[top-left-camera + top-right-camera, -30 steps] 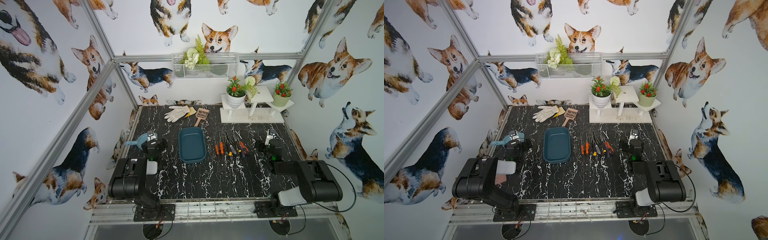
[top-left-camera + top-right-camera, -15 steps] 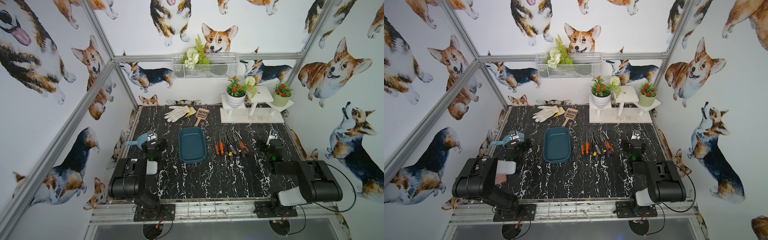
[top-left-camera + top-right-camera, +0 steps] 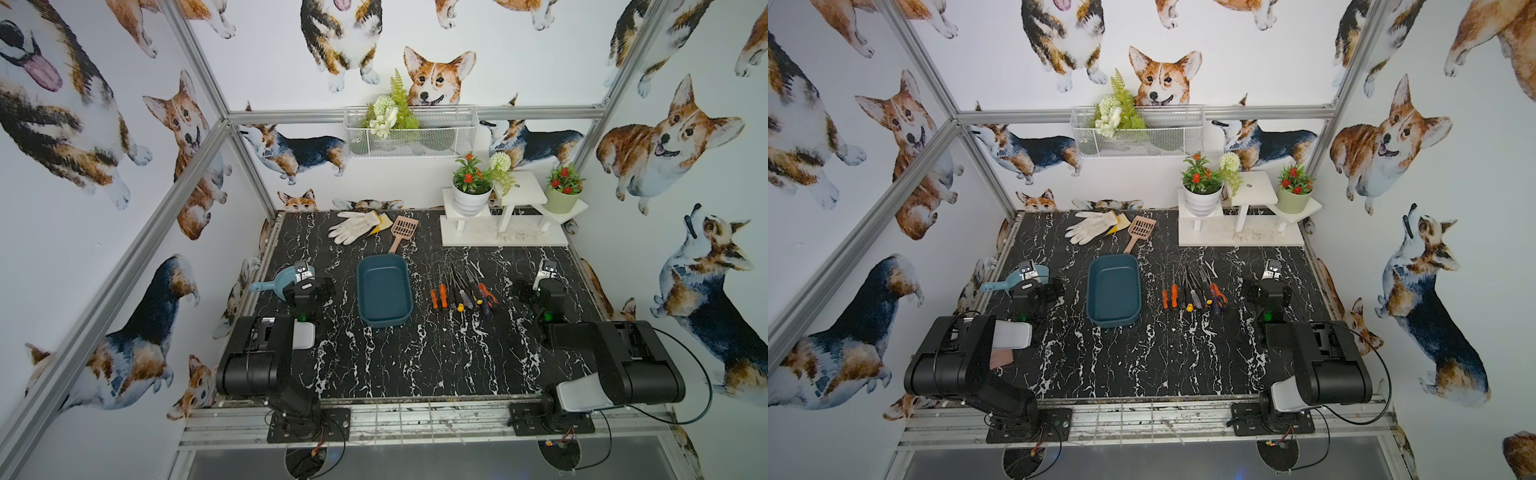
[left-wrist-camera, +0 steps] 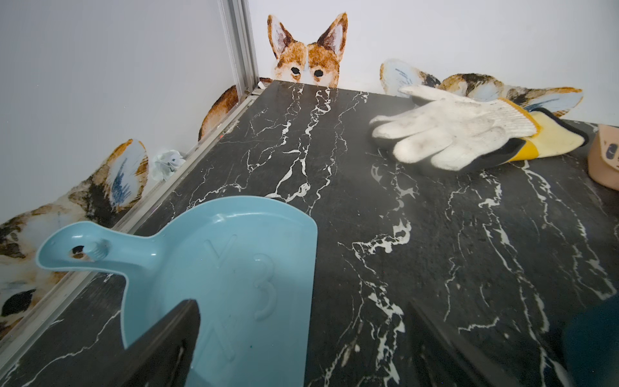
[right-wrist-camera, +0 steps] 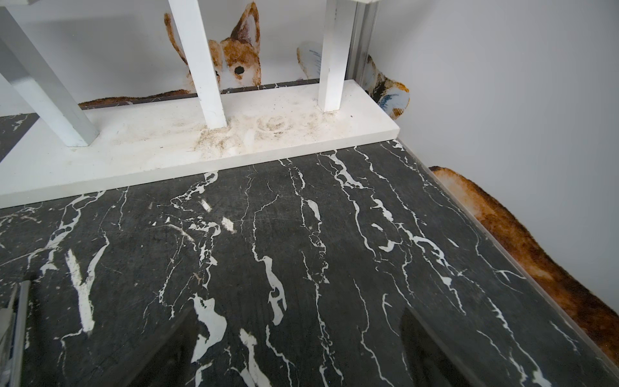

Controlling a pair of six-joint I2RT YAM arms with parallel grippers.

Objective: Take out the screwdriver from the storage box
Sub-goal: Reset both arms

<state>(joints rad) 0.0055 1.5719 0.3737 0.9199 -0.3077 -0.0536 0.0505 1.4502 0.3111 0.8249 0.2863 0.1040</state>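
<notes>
Since the shallow dark teal-blue plastic storage box (image 3: 384,291) with rounded corners shows only its bare floor in both top views, I judge that no screwdriver is inside it. It lies about in the middle of the black marble-patterned table (image 3: 415,357). The screwdrivers (image 3: 459,291), with orange, black and yellow handles, lie in a close row on the table near the box, on its right side, with their shafts pointing to the far wall. Some seem to touch each other, and I cannot count them surely. So the taking out looks finished, and the step in hand is, in my judgement, only to rest the arms away from the things.

To do this well, each arm should hold its place at its own edge of the table and not sweep across the middle. One light push on the row would roll a screwdriver, and a knock on the rim would slide the box. The left tool (image 4: 301,318) has its jaws wide and holds nothing. It hangs over the light blue plastic scoop (image 4: 214,268) with a handle, and I cannot tell whether a finger touches it, so any move there should go up first. The right tool (image 5: 298,321) is also wide and empty, above bare table near the white wooden plant stand (image 5: 201,140), apart from the row. White knitted work gloves (image 4: 452,134) lie at the far edge.
</notes>
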